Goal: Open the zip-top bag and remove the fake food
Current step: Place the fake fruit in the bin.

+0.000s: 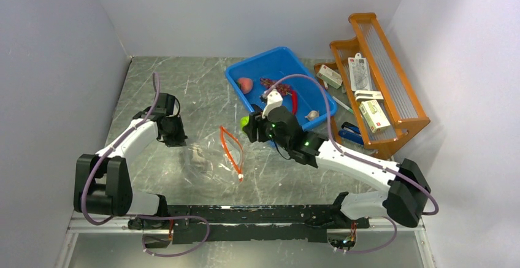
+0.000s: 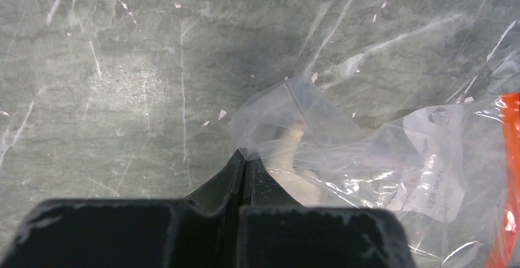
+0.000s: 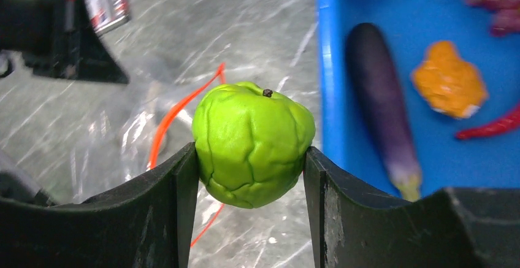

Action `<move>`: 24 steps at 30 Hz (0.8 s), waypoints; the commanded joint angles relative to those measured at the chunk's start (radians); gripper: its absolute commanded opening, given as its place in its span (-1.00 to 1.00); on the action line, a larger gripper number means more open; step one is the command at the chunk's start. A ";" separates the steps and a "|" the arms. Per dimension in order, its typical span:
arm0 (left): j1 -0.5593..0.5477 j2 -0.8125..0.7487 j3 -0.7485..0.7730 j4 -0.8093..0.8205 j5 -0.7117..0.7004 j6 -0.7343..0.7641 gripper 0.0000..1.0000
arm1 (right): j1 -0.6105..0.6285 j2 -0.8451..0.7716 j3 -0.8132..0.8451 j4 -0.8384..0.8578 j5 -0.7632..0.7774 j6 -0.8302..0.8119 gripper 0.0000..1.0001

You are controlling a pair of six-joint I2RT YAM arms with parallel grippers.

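Green fake fruit (image 3: 250, 151) is out of the zip-top bag (image 1: 211, 162), clamped at its sides between the fingers of the right tool (image 3: 250, 164), above the surface (image 1: 184, 84) at about 7 o'clock of the blue bin (image 1: 282, 59). Bag lies at 7 o'clock of the fruit, orange zip mouth gaping, with a beige piece (image 2: 288, 154) inside. Left tool (image 2: 245, 157) is closed, apparently pinching the bag's far corner. Bin already holds eggplant (image 3: 380, 96), orange piece (image 3: 449, 79) and peach (image 1: 244, 84). Step looks like drop-off: carry toward 1 o'clock, clear the rim, open low over bare blue floor so the round fruit doesn't roll out. Left pinch is best left alone for the beige piece.
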 commanded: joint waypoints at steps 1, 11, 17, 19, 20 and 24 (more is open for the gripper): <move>-0.010 -0.032 0.011 -0.009 -0.020 -0.005 -0.84 | -0.010 -0.067 -0.018 -0.061 0.322 0.056 -0.21; -0.013 -0.056 0.012 -0.010 -0.033 -0.007 -0.47 | -0.364 0.053 0.046 -0.238 0.027 0.126 -0.18; -0.013 -0.108 0.010 -0.020 -0.078 -0.024 -0.03 | -0.387 0.188 0.151 -0.318 -0.009 0.064 -0.10; -0.013 -0.125 0.009 -0.019 -0.086 -0.027 0.03 | -0.387 0.211 0.180 -0.336 -0.022 0.042 -0.06; -0.013 -0.131 0.010 -0.020 -0.093 -0.028 0.03 | -0.387 0.215 0.189 -0.339 -0.026 0.037 -0.03; -0.013 -0.152 0.009 -0.018 -0.098 -0.029 0.11 | -0.388 0.179 0.171 -0.299 -0.057 0.028 0.23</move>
